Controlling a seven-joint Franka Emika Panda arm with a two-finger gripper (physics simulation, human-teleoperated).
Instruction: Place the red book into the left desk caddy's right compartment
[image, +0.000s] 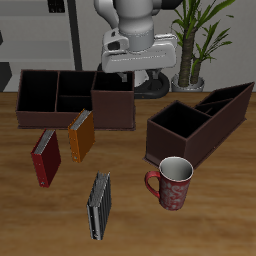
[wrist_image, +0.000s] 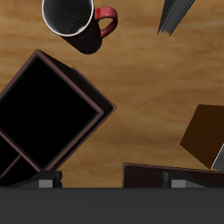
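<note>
On the table, dark-red book (image: 45, 157) with seemingly brighter spine

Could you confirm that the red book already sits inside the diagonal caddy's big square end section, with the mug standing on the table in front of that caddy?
Not quite. The red book stands upright on the table, beside the orange book, far from the diagonal caddy. The exterior view shows this, and its square end section looks empty there. The mug does stand in front of that caddy.
</note>
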